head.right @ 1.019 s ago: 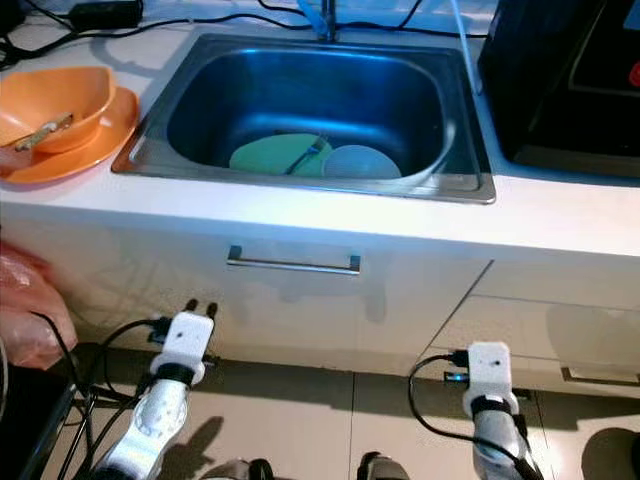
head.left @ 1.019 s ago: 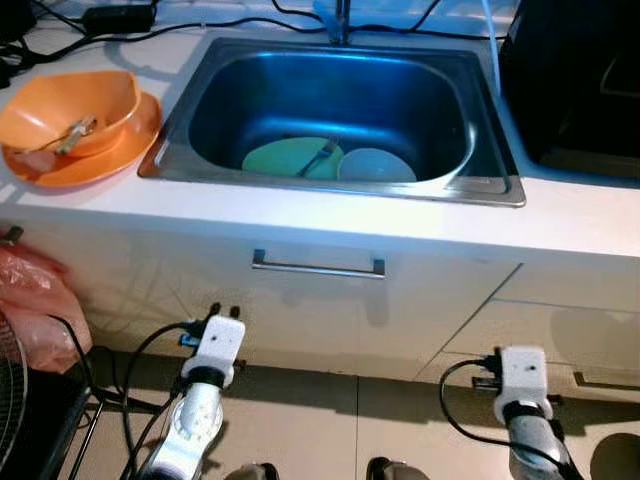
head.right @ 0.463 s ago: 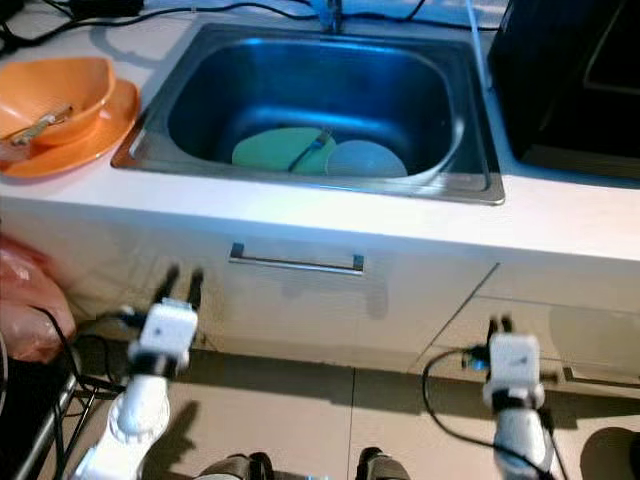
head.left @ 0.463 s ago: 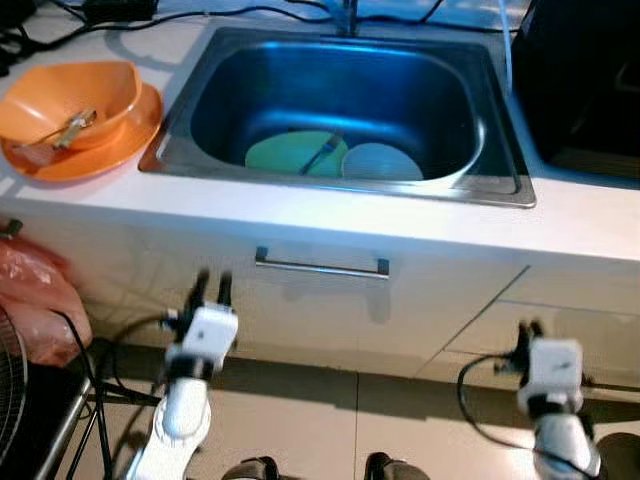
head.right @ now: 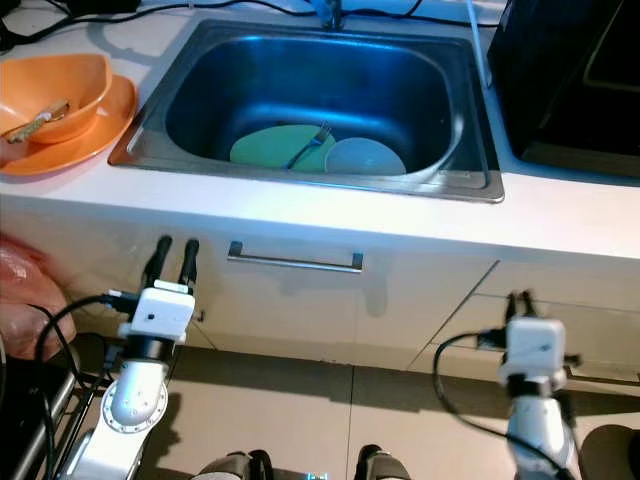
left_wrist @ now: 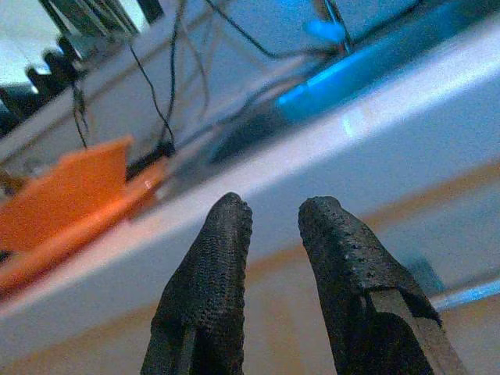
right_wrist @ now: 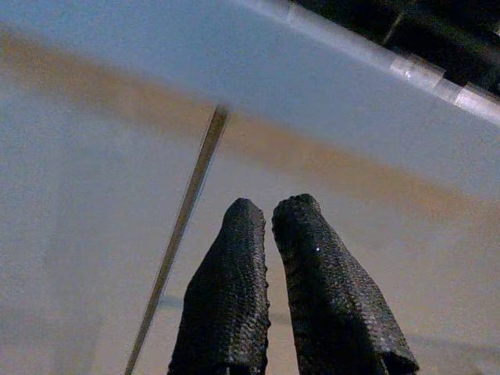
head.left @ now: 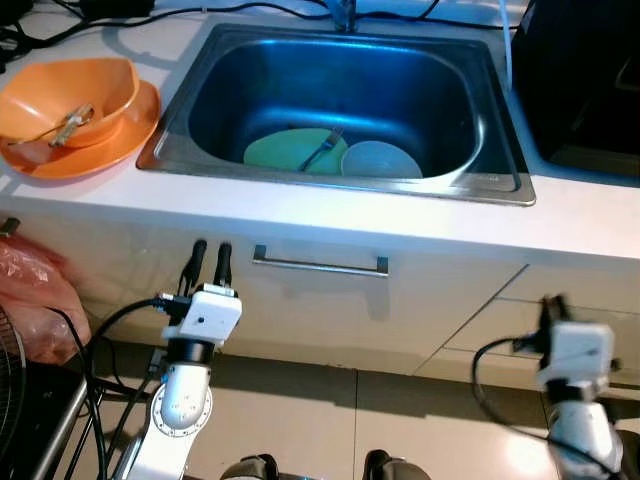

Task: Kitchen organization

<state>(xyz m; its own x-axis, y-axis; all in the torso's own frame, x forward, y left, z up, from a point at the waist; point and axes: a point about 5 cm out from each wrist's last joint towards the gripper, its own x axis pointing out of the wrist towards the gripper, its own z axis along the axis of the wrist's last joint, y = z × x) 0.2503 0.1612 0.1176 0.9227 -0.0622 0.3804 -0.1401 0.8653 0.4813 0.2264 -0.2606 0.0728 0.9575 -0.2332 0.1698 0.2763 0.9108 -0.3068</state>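
Here's the steel sink (head.left: 176, 132), sunk into the white counter (head.left: 300, 215), and everything gets placed from it. Down in its basin lies a green plate (head.left: 285, 152) with a fork (head.left: 322, 150) across it, tines pointing toward the sink's back wall, and a pale round plate (head.left: 380, 161) sits just beside the green one, touching or overlapping its edge; which, I can't tell. At the sink's back rim the tap (head.left: 343, 12) is cut off by the frame, only its base showing.

To the sink's left on the counter, an orange bowl (head.left: 68, 97) rests on an orange plate (head.left: 80, 160), something thin and metallic lying in the bowl, too small to name. To the sink's right, a big black appliance (head.left: 585, 80), cropped at the edge. Black cables (head.left: 150, 25) trail behind the sink's left corner.

Below the sink's front edge runs the drawer handle (head.left: 320, 266). The left gripper (head.left: 210, 255) is up beside that handle's left end, in front of the cabinet face, fingers parted a little with nothing between them. The right gripper (head.right: 520, 298) hangs lower, below the sink's right corner, blurred in the head views; its wrist camera shows the fingers (right_wrist: 234, 289) nearly together, holding nothing. A pink bag (head.left: 35, 300) sits low, left of the sink, partly cut off.
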